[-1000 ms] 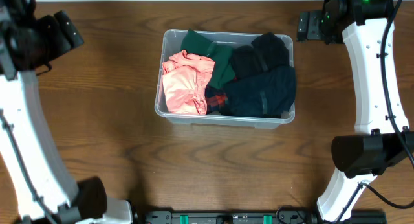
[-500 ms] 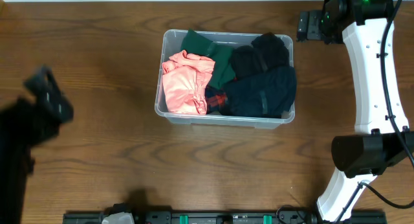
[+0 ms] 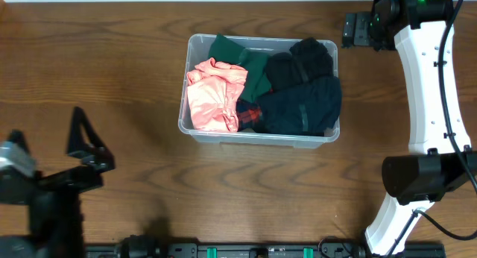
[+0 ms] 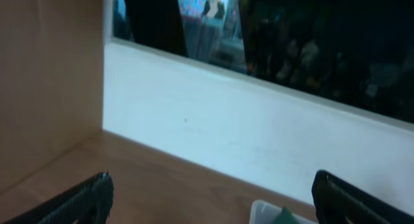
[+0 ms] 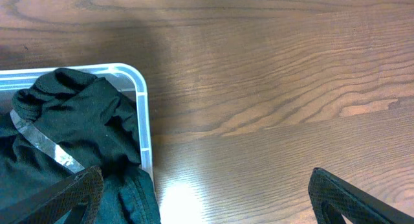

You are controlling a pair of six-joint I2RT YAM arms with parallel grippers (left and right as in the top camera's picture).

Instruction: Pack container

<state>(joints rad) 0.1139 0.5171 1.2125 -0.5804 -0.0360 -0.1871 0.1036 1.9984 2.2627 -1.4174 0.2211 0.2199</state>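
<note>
The bin (image 3: 257,138) sits in the middle of the tabletop (image 3: 134,64), long side running left to right, full of clothes (image 3: 298,101). The right pincer (image 3: 356,29) is spread wide, empty, near the bin's far right corner. The left pincer (image 3: 88,148) is spread wide too, but well away at the near left. The right arm is closer.

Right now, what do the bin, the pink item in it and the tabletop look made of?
Container: clear, glossy plastic; contents show through its wall. Pink item: soft fabric, shiny, crumpled into folds. Tabletop: dark wood-grain surface, slight sheen; could be veneer or laminate, cannot tell.
</note>
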